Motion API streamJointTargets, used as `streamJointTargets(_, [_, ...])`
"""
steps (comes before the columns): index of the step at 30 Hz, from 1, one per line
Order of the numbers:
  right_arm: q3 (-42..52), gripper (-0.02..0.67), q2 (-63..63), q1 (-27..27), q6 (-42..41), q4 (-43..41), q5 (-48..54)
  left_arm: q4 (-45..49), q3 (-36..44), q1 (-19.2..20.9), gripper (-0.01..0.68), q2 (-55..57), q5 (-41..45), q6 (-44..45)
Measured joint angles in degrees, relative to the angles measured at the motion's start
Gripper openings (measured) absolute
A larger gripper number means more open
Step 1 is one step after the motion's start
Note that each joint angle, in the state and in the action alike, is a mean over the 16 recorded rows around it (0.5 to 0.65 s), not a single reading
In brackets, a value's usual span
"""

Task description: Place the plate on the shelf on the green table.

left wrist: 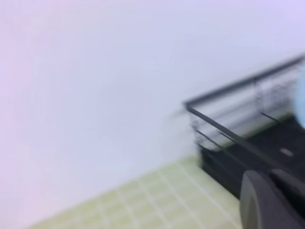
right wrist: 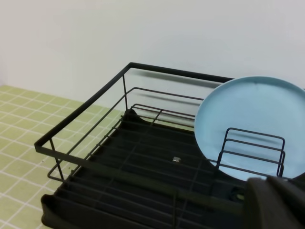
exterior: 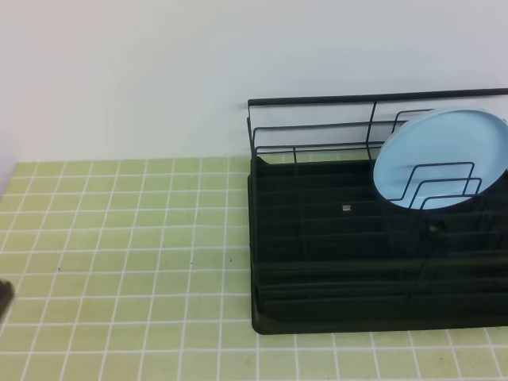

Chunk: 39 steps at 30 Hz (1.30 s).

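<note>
Smooth round plate point(exterior: 440, 155) tilted among wire dividers, black shelf point(exterior: 317, 254), tiled green table point(exterior: 119, 238)

Plain light blue plate point(exterior: 444, 155), unpatterned; black shelf point(exterior: 317, 254) with thin black wire dividers; green table point(exterior: 119, 238) of pale yellow-green square tiles, white grout
</note>
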Motion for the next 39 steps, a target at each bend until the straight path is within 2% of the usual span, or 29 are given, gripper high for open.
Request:
streamJointTargets(5, [0.00, -0.003, 0.00, 0.00, 0.00, 0.07, 0.09, 6.60, 3.89, 0.40, -0.002, -2.33, -5.66, -9.24])
streamJointTargets(10, [0.00, -0.003, 0.00, 0.00, 0.00, 0.18, 0.31, 18.79, 9.86, 0.40, -0.002, -6.21, -8.50, -26.77])
streamJointTargets(16, [0.01, -0.004, 0.01, 0.00, -0.02, 0.34, 0.61, 34.47, 16.34, 0.40, -0.002, -12.36, -4.27, -48.41])
streamJointTargets(20, [0.03, -0.004, 0.04, 0.00, -0.01, 0.49, 0.78, 40.80, 19.13, 0.40, -0.001, -15.83, -0.91, -57.09])
streamJointTargets(27, [0.08, -0.004, 0.08, 0.00, 0.01, 0.67, 0.87, 43.21, 19.88, 0.40, -0.001, -17.76, 3.76, -59.97])
streamJointTargets(39, [0.09, -0.003, 0.10, 0.00, 0.00, 0.78, 0.95, 43.22, 19.90, 0.40, -0.001, -17.78, 3.45, -59.71])
